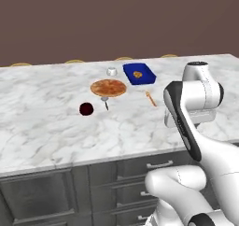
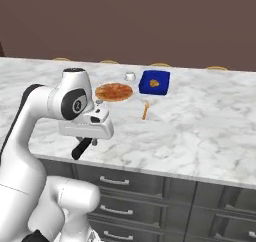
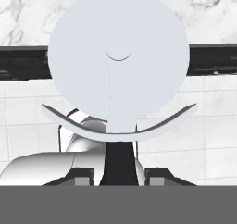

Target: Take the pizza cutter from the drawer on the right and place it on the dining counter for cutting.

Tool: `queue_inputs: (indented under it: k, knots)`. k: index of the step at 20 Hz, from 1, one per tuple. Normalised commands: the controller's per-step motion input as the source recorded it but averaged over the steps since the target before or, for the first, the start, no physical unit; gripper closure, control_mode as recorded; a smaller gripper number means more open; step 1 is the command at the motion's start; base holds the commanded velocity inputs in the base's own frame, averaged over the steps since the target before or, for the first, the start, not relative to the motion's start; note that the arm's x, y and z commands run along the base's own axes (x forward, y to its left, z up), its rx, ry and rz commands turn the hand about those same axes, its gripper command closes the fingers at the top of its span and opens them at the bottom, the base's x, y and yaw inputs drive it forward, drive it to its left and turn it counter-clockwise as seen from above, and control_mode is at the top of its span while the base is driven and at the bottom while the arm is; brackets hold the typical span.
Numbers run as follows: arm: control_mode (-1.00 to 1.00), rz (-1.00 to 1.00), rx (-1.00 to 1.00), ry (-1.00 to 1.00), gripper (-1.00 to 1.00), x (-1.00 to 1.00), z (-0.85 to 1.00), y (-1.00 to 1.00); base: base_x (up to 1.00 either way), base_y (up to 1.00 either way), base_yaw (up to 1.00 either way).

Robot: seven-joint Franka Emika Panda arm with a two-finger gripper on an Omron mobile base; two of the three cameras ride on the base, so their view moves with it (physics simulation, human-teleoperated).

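I see a white, grey-veined dining counter, a silver-wheeled, dark-handled pizza cutter, a dark red ball and a blue tray.

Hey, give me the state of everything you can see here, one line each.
pizza cutter: held up, not yet set down.
gripper: jaws shut on the cutter's dark handle.
pizza: lying flat on the dining counter.
dark red ball: resting on the counter.
blue tray: on the counter, an orange piece inside.
cabinet drawers: shut.
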Motion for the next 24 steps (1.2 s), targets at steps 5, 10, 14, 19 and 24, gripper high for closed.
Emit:
queue_inputs:
  k: [5, 10, 14, 19, 24]
  knots:
    - [1.00, 0.00, 0.00, 0.00, 1.00, 0.00, 0.00, 0.00, 0.38, 0.50, -0.01]
    - [1.00, 0.00, 0.00, 0.00, 1.00, 0.00, 0.00, 0.00, 0.57, 0.30, 0.00]
    - [1.00, 0.00, 0.00, 0.00, 1.00, 0.00, 0.00, 0.00, 0.40, 0.04, 0.00]
    - [1.00, 0.00, 0.00, 0.00, 1.00, 0.00, 0.00, 0.00, 0.46, 0.00, 0.00]
    - [1.00, 0.00, 0.00, 0.00, 1.00, 0.00, 0.00, 0.00, 0.28, 0.00, -0.09]
